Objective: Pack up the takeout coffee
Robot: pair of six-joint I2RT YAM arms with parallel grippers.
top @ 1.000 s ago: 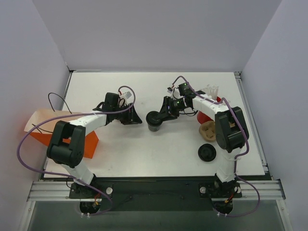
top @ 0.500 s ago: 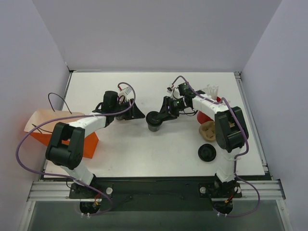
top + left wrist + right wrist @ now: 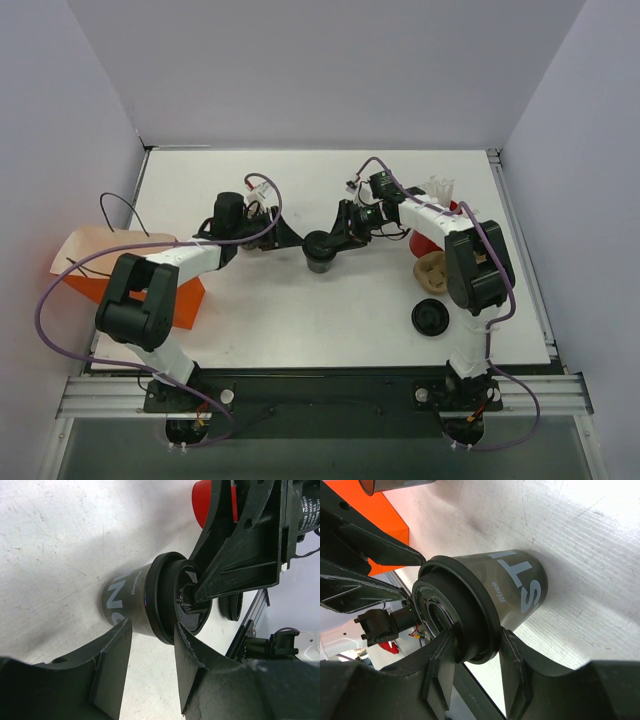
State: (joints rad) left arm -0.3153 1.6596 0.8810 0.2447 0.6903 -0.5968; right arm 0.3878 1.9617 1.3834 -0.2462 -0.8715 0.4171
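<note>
Dark black-lidded takeout coffee cup (image 3: 520, 587), mid-counter, pinched at the lid by right gripper (image 3: 476, 642). Left gripper (image 3: 151, 630) spread around it. Loose flat black lid disc (image 3: 432, 318) near right edge.

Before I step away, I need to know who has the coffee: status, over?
Right fingers clamped on takeout coffee lid; left fingers open, tips at the cup. Cup upright on table. Loose lid well aside.

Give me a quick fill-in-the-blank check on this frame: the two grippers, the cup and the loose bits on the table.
1. The right gripper grips the takeout coffee at its black ____.
2. The left gripper faces it with jaws ____.
3. The loose black lid disc lies on the ____ half of the table.
Missing words: lid; open; right.
</note>
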